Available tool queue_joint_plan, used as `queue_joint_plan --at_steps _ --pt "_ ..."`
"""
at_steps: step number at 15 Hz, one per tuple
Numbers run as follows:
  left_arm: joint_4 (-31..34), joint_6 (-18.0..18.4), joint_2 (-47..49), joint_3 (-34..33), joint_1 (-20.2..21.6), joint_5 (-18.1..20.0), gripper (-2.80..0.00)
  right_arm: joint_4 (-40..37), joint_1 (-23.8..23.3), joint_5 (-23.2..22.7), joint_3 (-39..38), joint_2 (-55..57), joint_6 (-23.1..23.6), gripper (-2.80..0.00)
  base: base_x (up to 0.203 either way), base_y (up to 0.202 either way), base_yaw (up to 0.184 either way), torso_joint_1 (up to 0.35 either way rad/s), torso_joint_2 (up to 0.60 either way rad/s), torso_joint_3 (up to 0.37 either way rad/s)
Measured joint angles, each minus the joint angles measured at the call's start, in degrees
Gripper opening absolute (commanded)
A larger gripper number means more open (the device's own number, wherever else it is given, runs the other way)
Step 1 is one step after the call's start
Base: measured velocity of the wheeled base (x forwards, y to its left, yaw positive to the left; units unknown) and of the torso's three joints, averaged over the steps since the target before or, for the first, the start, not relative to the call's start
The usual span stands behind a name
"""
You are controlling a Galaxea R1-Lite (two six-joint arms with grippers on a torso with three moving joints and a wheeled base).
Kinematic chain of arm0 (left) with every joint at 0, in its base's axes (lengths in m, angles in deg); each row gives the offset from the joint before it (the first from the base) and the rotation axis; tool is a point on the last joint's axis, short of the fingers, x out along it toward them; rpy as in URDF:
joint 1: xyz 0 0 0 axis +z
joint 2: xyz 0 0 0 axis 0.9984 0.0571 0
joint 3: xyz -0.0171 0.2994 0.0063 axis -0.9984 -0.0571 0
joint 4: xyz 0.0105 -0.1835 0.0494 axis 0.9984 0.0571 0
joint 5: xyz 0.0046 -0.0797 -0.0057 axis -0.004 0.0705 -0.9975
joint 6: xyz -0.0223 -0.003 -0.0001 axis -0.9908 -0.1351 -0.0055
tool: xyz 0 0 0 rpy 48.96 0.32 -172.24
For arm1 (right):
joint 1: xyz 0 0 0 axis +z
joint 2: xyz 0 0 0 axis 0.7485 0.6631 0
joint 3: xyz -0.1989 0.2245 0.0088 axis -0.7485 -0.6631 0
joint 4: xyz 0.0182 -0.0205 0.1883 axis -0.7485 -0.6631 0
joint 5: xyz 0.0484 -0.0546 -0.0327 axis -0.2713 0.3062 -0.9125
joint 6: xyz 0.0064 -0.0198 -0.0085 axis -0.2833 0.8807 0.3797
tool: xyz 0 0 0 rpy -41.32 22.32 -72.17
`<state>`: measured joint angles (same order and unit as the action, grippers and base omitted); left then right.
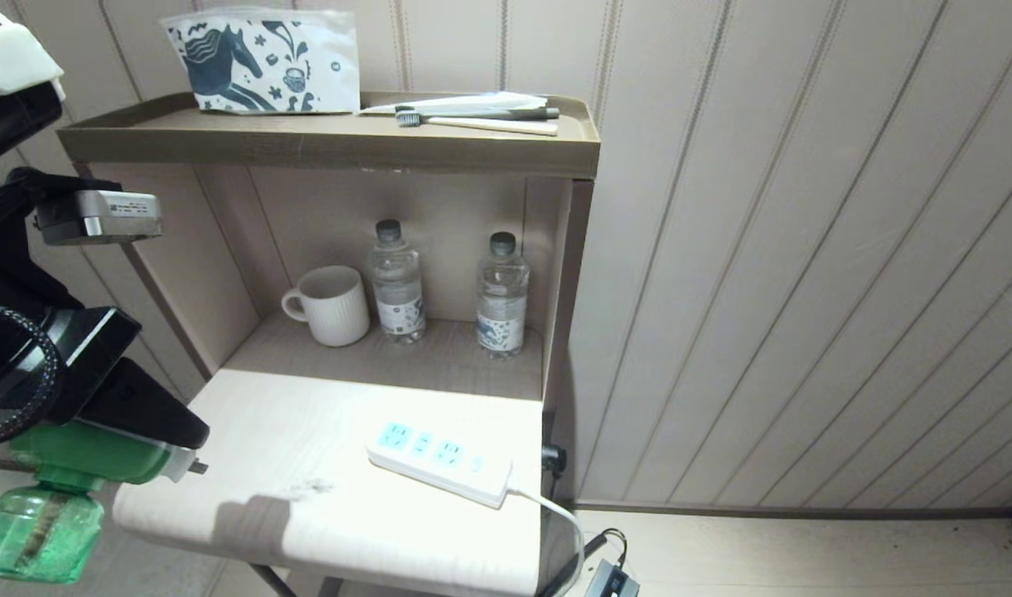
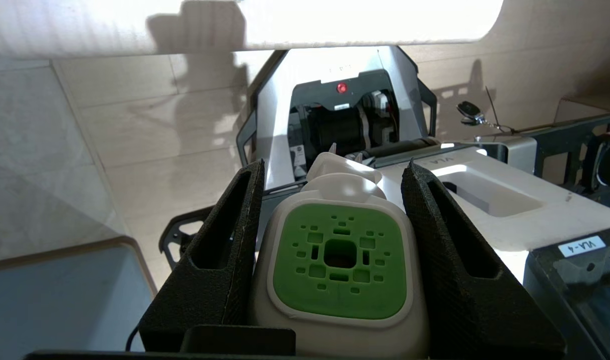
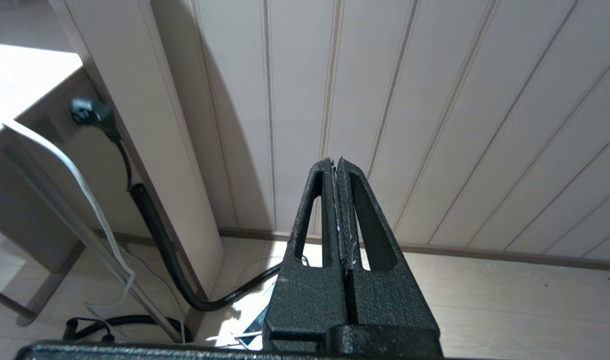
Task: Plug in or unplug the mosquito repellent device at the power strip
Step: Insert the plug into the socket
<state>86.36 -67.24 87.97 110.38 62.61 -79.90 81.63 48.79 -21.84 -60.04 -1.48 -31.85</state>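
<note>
Repellent device [image 1: 83, 464] sits gripped in left hand [image 2: 334, 200] at far left, off the tabletop [image 1: 307, 464] edge, prongs toward it. Power strip [image 1: 439, 456] lies mid-tabletop, sockets free. Right hand [image 3: 336, 165] closed, empty, facing the wall.

Head cam looks down on the bedside shelf [image 1: 331, 514]; left wrist cam sits close behind its load, facing the robot base [image 2: 334, 115] – right wrist cam faces the panelled wall [image 3: 459, 125], shelf at 10 o'clock.
</note>
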Motion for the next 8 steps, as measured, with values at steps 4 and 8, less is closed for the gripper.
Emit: queue_joint_plan --at_steps 4,8 --pt "-0.6 0.1 1.0 0.0 0.0 0.1 -2.80 0.0 0.0 0.0 0.0 0.0 0.0 -2.80 0.000 0.000 0.000 0.251 -0.54 -0.299" --pt "-0.4 -0.2 1.1 -0.3 -0.1 0.1 -2.80 0.0 0.0 0.0 0.0 0.0 0.0 -2.80 0.000 0.000 0.000 0.272 -0.58 -0.309"
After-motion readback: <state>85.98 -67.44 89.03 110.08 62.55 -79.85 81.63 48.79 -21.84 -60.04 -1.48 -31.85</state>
